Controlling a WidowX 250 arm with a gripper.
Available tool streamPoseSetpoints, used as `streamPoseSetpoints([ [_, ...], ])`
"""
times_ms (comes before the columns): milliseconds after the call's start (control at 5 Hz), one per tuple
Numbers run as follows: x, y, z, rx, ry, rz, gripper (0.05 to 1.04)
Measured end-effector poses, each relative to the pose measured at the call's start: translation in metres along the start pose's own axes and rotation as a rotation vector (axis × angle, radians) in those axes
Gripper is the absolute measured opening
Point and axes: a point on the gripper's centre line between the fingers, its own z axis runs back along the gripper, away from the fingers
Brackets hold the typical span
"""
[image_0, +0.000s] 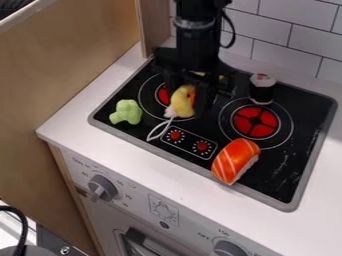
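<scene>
The black gripper (188, 100) hangs from the top edge over the left burner of the black stovetop. Right at it is a small yellow plush toy (181, 102) with an orange patch and a white cord loop that trails toward the knob panel; whether it is held is unclear. To the left, a light green broccoli-like toy (126, 112) rests on the stovetop. Behind the right burner stands a black and white sushi roll toy (262, 89). An orange and white striped sushi toy (236, 160) lies near the front edge.
The stovetop (289, 165) is set in a white counter (157, 175). A wooden panel (60, 65) rises at the left, and a white tiled wall (287, 40) stands behind. Oven knobs (102, 187) line the front.
</scene>
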Motion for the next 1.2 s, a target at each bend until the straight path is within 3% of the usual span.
streamPoseSetpoints([
  [200,0.001,0.008,0.014,-0.02,-0.002,-0.005,0.458],
  [600,0.008,0.047,0.018,0.0,-0.033,0.049,0.459],
  [1000,0.022,0.073,-0.004,0.033,-0.058,0.086,0.459],
  [1200,0.034,0.079,-0.012,0.044,-0.098,0.108,0.458],
])
